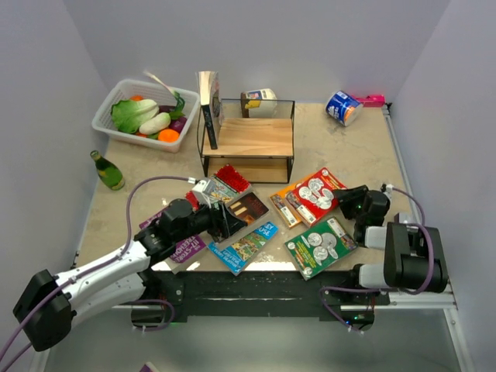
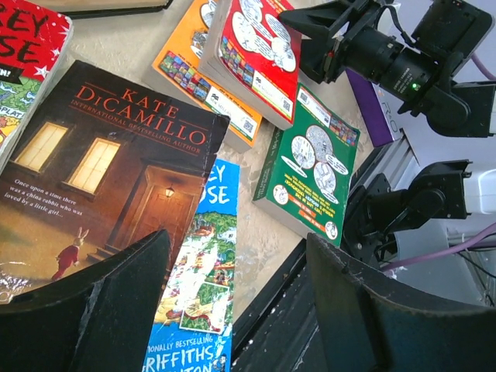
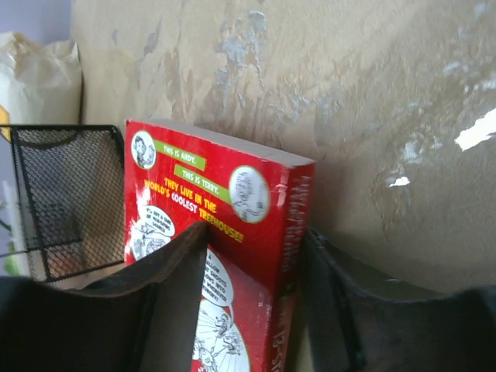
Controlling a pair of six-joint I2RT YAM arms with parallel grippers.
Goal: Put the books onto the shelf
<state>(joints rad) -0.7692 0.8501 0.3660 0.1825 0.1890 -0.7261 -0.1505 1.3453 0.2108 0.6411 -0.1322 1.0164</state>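
Open, empty left gripper (image 2: 236, 248) over dark book (image 2: 116, 163), 6 o'clock of shelf (image 1: 260, 136); right gripper (image 3: 254, 236) straddles red book (image 3: 225, 209), 4 o'clock; clamped or not, cannot tell

Left arm (image 1: 101, 275): white links and black joints, lilac cable (image 1: 129, 215) looping alongside. Left gripper (image 2: 236, 246): matte black fingers showing scuffs. Right arm (image 1: 403, 252): black housings, green light (image 2: 413, 86) glowing.

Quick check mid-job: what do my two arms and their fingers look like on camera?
The left arm and right arm have white links between chunky black joint housings. Greyish-purple cables loop along both. The fingers are dark, wedge-shaped and scuffed. A small green light glows on the right arm's black wrist.
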